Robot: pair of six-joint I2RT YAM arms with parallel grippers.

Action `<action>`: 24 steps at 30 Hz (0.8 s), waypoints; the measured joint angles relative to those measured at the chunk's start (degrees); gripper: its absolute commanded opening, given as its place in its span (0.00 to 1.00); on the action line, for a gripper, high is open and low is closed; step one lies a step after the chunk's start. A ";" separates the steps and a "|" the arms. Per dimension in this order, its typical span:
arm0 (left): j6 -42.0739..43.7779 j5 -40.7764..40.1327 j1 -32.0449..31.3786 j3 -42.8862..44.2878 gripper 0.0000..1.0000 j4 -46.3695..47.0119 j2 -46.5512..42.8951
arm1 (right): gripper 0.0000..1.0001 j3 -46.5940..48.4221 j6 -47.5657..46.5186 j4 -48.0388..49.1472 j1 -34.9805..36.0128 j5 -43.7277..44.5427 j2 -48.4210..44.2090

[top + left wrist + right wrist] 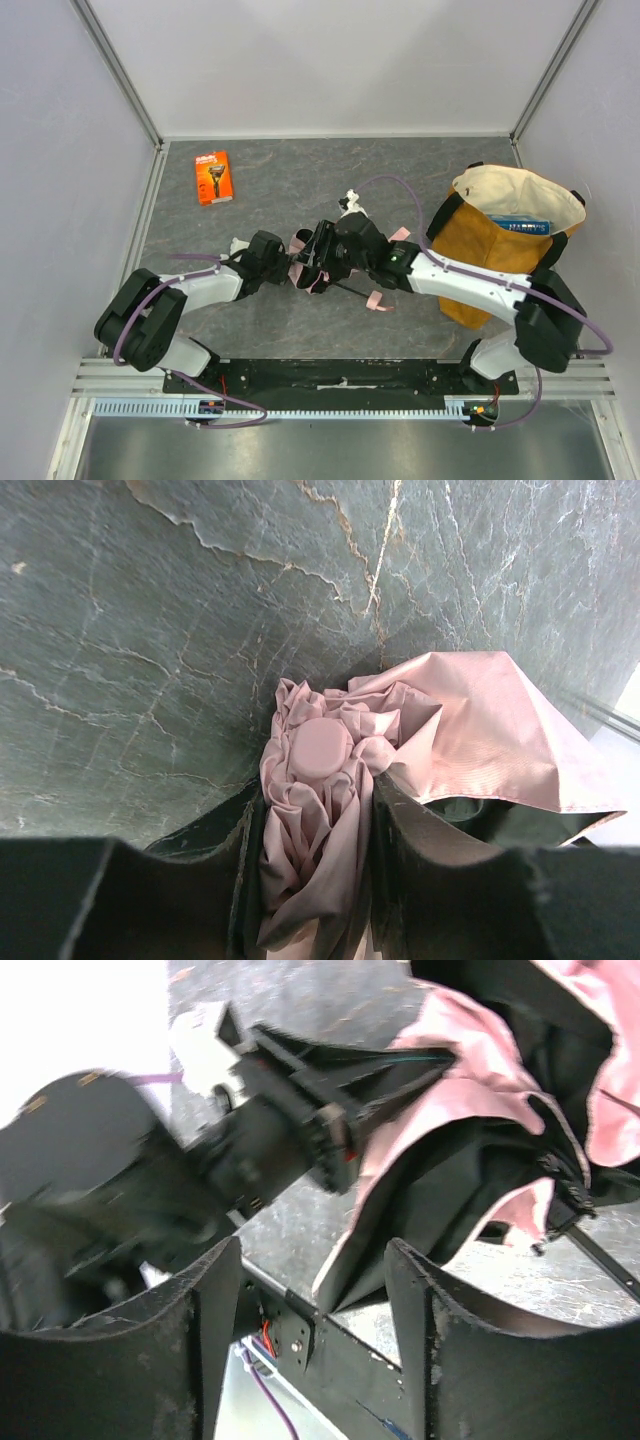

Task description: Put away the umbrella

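Fingers [420, 880] of the left gripper [318, 815] are pressed against both sides of the bunched pink fabric of the umbrella [480, 720], just below its round cap. The right gripper [312, 1260] is seen with jaws spread, and a loose edge of canopy hangs between them. The umbrella is found crumpled at mid-table [300, 180], between the two arms and outside the mustard tote bag [480, 265]. That bag is stood upright at the right, mouth open, and a blue-labelled pack [520, 225] is seen inside. An orange razor package [212, 177] is laid far left.
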 measured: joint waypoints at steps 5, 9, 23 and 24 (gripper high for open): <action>0.00 -0.07 0.00 -0.07 0.02 0.07 -0.04 | 0.61 0.81 3.28 -3.04 -2.34 -0.46 5.60; -0.02 -0.09 -0.02 -0.07 0.02 0.09 -0.04 | 0.51 1.64 4.11 -3.26 -3.23 -2.80 8.48; -0.02 -0.70 -0.39 -0.09 0.02 -0.02 -0.22 | 0.00 -6.97 6.25 13.68 -1.36 -12.72 13.99; -0.02 -0.66 -0.37 -0.09 0.02 -0.15 -0.26 | 0.00 -9.53 6.34 17.73 -1.07 -13.09 14.78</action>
